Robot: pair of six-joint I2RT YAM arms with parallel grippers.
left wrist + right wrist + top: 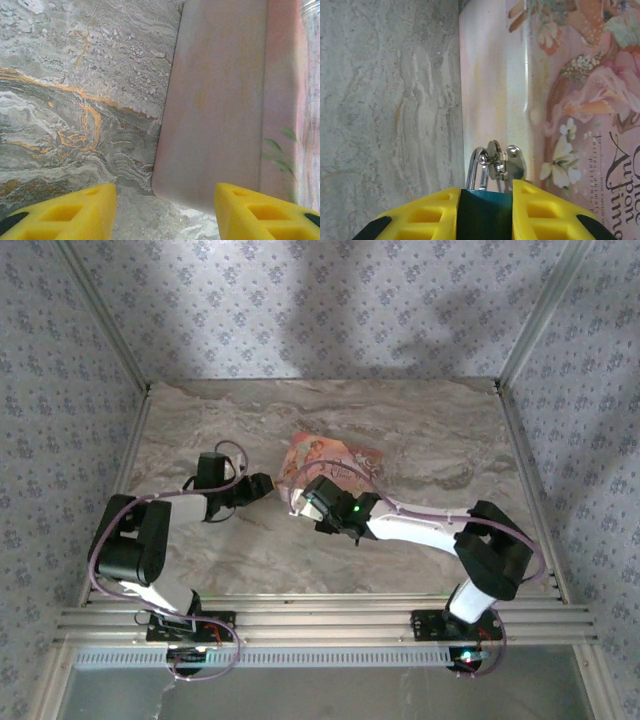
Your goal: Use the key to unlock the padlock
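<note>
Surface: grey marble-look table [420, 420] is lying between floral-papered walls, and a pink illustrated book [335, 455] is resting near its middle.
Padlock: a teal padlock [485, 212] is hanging at the book's long edge, its silver shackle [476, 167] looping through the metal clasp [514, 161] on the cover.
Right claw: right gripper [485, 192] is pinching the padlock body, its yellow fingers pressing on both sides and steadying it at the book's edge.
Left claw: left gripper [165, 194] is hovering with its fingers spread about halfway, carrying nothing and touching nothing; beneath it the book's plain corner is meeting the marble.
Key: I am not managing to tell where it is; the lock's keyhole end is hiding behind the right fingers.
Step in hand: I am judging this as the bracing stage, with the lock being held and the unlocking not yet done.
Next move: the free arm is needing to fetch the key, line it up with the keyhole, push in and twist, while the right one is resisting the turn.
</note>
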